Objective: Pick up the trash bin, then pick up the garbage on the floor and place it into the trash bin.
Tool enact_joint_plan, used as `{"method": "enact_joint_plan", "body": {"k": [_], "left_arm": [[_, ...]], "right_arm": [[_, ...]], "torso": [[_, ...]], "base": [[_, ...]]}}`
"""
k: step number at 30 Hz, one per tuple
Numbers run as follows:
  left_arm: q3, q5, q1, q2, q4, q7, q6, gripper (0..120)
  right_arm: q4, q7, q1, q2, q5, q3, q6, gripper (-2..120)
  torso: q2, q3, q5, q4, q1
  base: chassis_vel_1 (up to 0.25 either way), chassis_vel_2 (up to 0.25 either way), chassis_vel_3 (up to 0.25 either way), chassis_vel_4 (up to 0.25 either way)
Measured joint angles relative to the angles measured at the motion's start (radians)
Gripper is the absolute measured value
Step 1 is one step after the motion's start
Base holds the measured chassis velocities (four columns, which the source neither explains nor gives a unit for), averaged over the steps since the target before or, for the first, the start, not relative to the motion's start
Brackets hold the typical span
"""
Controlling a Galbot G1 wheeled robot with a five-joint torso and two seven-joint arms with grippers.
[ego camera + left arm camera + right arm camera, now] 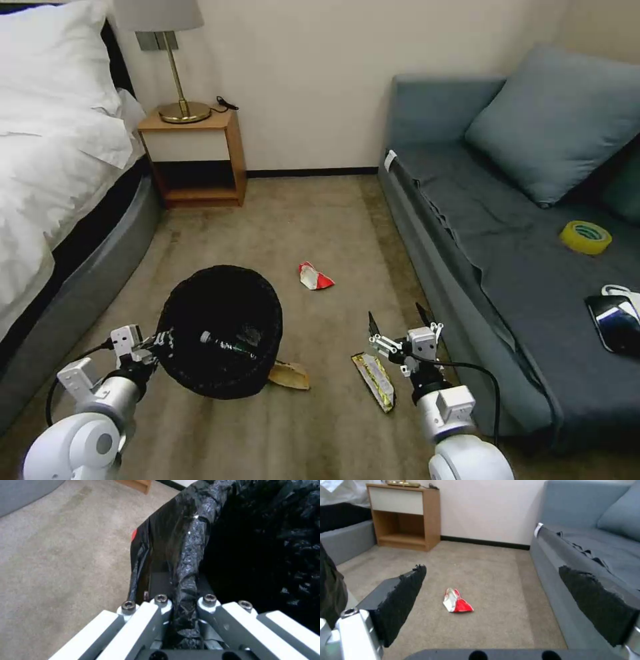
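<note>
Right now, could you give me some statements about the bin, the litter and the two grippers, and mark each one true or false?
1. The left gripper is shut on the bin rim. True.
2. The right gripper holds the red-and-white wrapper. False: it is open and empty, and this wrapper lies on the carpet ahead of it.
3. A bottle lies inside the bin. True.
4. The yellow wrapper is already in the bin. False: it lies on the floor by the right gripper.
5. The cardboard scrap lies on the sofa. False: it is on the floor, partly under the bin.
</note>
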Motion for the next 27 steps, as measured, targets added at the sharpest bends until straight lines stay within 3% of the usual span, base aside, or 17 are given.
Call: {"method": "enact_joint_plan", "body": {"k": [10,13,16,17,18,21,27], "left_arm": [[0.036,0.036,-0.006,-0.002,-0.018,0.009,-0.002,3],[0.052,0.041,-0.011,0.011,-0.019,0.020,-0.010,3],[0.054,0.040,-0.016,0.015,-0.014,0.024,-0.013,3],[0.054,0.035,-0.024,0.020,-0.004,0.026,-0.017,3],[0.054,0.035,-0.024,0.020,-0.004,0.026,-0.017,3],[0.053,0.020,-0.039,0.033,0.021,0.036,-0.025,3],[0.053,0.014,-0.046,0.038,0.047,0.043,-0.036,3]], "right_arm": [[-0.093,0.021,0.106,-0.097,0.149,-0.038,-0.086,100],[-0.167,0.072,0.181,-0.211,0.306,-0.094,-0.148,100],[-0.203,0.089,0.215,-0.272,0.390,-0.118,-0.177,100],[-0.250,0.104,0.263,-0.337,0.484,-0.145,-0.227,100],[-0.250,0.104,0.263,-0.337,0.484,-0.145,-0.227,100],[-0.344,0.113,0.386,-0.426,0.670,-0.207,-0.349,100],[-0.515,0.021,0.548,-0.464,0.840,-0.318,-0.448,100]], "torso": [[0.000,0.000,0.0002,0.0000,0.000],[0.000,0.000,0.0002,0.0002,0.000],[0.000,0.000,0.0001,0.0002,0.000],[0.000,0.000,0.0000,0.0000,0.000],[0.000,0.000,0.0000,0.0000,0.000],[0.000,0.000,0.0000,-0.0001,0.000],[0.000,0.000,-0.0001,0.0003,0.000]], "base": [[-0.004,0.004,0.006,-0.004],[0.000,0.000,0.000,0.000],[0.000,0.000,0.000,0.000],[0.000,0.000,0.000,0.000],[0.000,0.000,0.000,0.000],[0.000,0.000,0.000,0.000],[0.000,0.000,0.000,0.000]]}}
